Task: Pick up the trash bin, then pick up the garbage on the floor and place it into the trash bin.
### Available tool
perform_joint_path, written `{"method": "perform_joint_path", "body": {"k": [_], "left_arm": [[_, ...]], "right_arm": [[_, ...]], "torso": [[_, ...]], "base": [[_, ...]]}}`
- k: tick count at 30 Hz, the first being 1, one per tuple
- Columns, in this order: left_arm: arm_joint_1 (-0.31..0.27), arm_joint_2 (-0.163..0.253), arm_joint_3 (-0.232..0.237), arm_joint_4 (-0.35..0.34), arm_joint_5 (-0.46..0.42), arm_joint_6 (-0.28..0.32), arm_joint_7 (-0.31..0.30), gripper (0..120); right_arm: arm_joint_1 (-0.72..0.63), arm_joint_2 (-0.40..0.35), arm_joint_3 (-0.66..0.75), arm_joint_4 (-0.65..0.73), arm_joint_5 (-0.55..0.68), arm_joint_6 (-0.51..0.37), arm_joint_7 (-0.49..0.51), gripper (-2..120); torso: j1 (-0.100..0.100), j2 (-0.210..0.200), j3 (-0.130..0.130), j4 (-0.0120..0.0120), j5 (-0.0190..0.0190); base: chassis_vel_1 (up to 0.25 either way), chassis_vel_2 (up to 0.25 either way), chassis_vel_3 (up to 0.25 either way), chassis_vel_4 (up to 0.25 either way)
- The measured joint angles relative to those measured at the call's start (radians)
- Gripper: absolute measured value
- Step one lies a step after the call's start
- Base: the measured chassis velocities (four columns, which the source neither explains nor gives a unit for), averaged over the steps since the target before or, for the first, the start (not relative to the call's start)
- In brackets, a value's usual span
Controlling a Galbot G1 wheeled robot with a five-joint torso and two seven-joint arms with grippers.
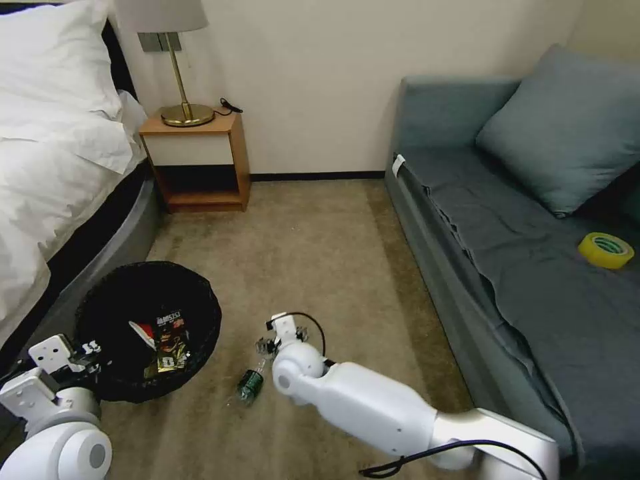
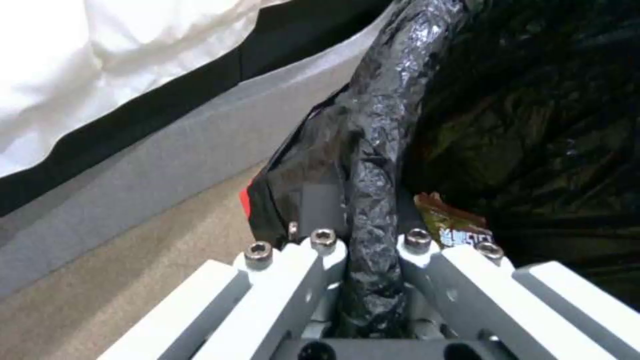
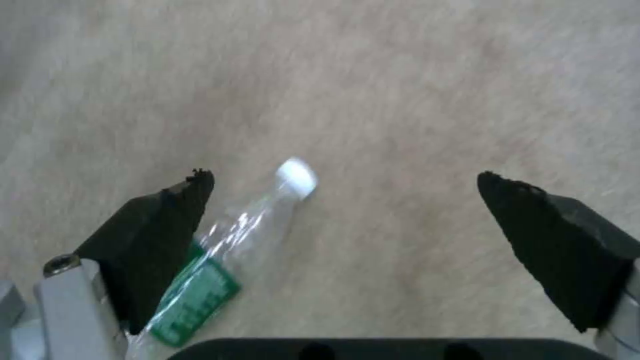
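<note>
Right wrist view: fingers (image 3: 167, 240) wide apart above bottle (image 3: 220, 270).

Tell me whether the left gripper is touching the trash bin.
Touching. The left wrist view shows the left gripper shut on the trash bin, its bag-wrapped rim pinched between the fingers.

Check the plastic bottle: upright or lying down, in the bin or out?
Lying on its side, out of the bin. The plastic bottle rests flat on the carpet beside the trash bin, under the open right gripper.
</note>
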Motion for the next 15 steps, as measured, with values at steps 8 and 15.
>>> {"method": "perform_joint_path", "body": {"k": [8,15], "left_arm": [[0.011,-0.01,-0.006,-0.008,0.004,-0.002,0.0,3],[0.019,-0.017,-0.015,-0.01,0.007,-0.007,0.0,3]], "right_arm": [[-0.022,0.093,-0.054,-0.127,-0.031,0.021,-0.039,100],[-0.029,0.134,-0.122,-0.235,-0.06,0.037,-0.083,100]], "torso": [[0.0,0.0,0.0,0.0,-0.0001],[0.0,0.0,0.0,0.0,0.0001]], "base": [[0.0,0.0,0.0,0.0],[0.0,0.0,0.0,0.0]]}}
